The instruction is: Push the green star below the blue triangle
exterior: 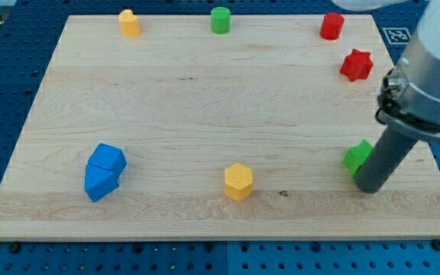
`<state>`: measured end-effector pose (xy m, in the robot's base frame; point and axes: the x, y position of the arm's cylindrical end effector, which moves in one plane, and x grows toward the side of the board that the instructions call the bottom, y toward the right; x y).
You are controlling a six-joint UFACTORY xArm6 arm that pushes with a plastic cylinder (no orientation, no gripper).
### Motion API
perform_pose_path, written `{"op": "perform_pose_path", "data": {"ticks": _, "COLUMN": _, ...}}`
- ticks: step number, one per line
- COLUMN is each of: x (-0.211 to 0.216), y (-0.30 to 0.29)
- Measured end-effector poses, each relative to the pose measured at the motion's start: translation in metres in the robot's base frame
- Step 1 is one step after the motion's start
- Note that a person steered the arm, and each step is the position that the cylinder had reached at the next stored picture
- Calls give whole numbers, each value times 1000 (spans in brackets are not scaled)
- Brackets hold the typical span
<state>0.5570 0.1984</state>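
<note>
While my tip touches the green star, two blue blocks sit far left

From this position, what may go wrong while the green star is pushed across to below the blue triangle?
1. My tip sits at the green star's right, covering part of it; an off-centre push may let the star spin away.
2. The yellow hexagon lies on the leftward path and may get knocked along.
3. Two blue blocks touch each other, so arriving too hard may shift the target. The board's bottom edge is also near.
</note>
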Motion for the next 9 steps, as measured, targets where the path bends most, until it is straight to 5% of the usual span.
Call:
{"op": "perform_pose_path", "data": {"ticks": 2, "x": -37, "y": 31}}
{"op": "perform_pose_path", "data": {"ticks": 6, "x": -16, "y": -51}}
{"op": "perform_pose_path", "data": {"ticks": 9, "x": -61, "y": -122}}
